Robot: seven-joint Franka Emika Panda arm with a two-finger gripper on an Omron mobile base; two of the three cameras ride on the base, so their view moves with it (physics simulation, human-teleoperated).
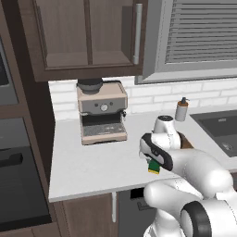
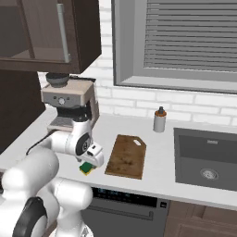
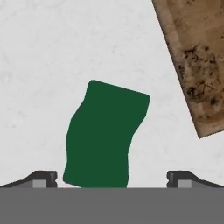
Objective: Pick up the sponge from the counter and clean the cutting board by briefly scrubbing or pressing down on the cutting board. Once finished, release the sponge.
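1. While the arm bent low over the counter (image 2: 162, 152), the coffee machine (image 1: 102, 111) stood far left against the tiled wall, well apart from the work and, I'd say, simply out of the way.
2. Next along, the gripper (image 2: 90, 162) hung just above the sponge (image 2: 86, 168), close to the front edge. In the hand view the sponge (image 3: 104, 133) lay green face up, reaching down between the two fingertips (image 3: 42, 178), which stood wide apart on either side without touching it. So the jaws were well open and held nothing. I judged this the lining-up for the pick, with the lowering and closing yet to come.
3. The sponge sat slightly askew to the fingers, which might make the squeeze uneven. That is a guess.
4. Just right of the sponge lay the board (image 2: 126, 156), flat on the counter, long side running back toward the wall. Its nearness looked convenient: only a short carry would be needed before pressing down. Its surface showed dark blotches in the hand view (image 3: 197, 57), presumably the dirt to be scrubbed.
5. Farther right, by the wall, stood a soap bottle (image 2: 159, 120), then the sink (image 2: 206, 157).
6. I could read no brand or writing anywhere; the machine's dial was too small to make out.
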